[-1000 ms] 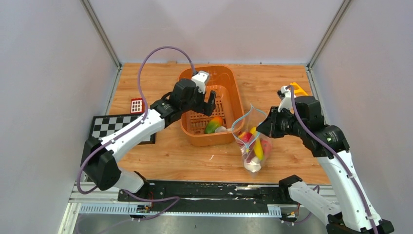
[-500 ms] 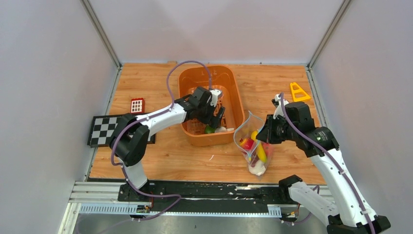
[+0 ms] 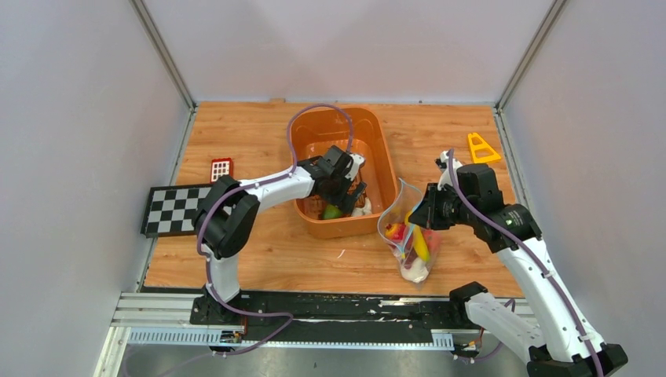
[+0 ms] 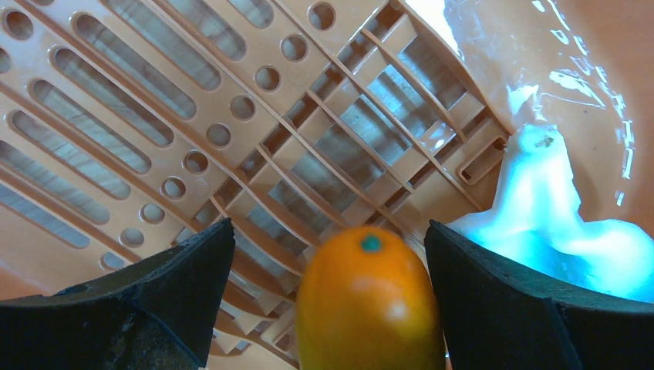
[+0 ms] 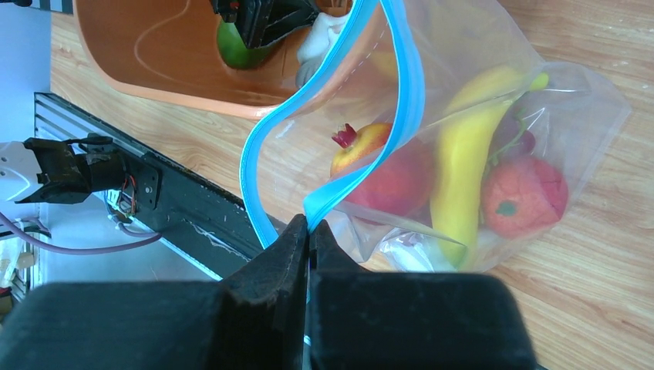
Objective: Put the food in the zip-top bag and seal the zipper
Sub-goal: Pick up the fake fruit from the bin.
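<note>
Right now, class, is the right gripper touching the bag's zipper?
Touching. The right wrist view shows the right gripper shut, pinching the zipper between its fingertips.

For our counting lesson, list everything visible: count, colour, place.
basket: 1, orange, centre
oval fruit: 1, orange-green, in basket
garlic-like piece: 1, white, in basket
zip-top bag: 1, clear, beside basket
zipper: 1, teal, bag's mouth
banana: 1, yellow, in bag
round fruits: 2, red, in bag
grid block: 1, red, left
checkerboard: 1, black-white, left edge
triangle: 1, yellow, far right
left fingers: 2, black, straddling oval fruit
right fingers: 2, black, pinching zipper
</note>
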`<move>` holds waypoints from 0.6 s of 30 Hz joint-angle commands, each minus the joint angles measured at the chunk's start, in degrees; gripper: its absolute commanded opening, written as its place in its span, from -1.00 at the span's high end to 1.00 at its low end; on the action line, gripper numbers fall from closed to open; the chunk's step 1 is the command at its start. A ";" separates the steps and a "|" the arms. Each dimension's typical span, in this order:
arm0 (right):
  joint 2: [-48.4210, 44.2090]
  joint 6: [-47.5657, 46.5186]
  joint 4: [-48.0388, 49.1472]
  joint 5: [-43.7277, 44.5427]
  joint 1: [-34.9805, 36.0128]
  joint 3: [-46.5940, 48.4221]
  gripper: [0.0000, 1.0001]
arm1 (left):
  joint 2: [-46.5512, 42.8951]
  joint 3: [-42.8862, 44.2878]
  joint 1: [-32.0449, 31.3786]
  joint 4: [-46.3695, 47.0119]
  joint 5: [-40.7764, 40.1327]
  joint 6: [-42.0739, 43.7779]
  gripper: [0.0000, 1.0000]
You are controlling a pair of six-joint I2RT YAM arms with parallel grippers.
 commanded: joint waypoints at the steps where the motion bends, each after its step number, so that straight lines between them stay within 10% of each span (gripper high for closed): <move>1: -0.58 0.82 2.84 -0.33 0.19 -0.72 1.00 | 2.82 0.82 -1.93 -2.59 -2.47 0.32 -0.90; 12: -0.65 1.10 3.49 -0.02 0.14 -1.27 1.00 | -5.53 0.17 -2.08 0.24 -5.95 -0.89 0.47; 18: -0.90 1.05 3.58 0.24 0.19 -1.35 1.00 | -11.69 2.64 -2.03 -0.40 -9.81 -0.29 0.67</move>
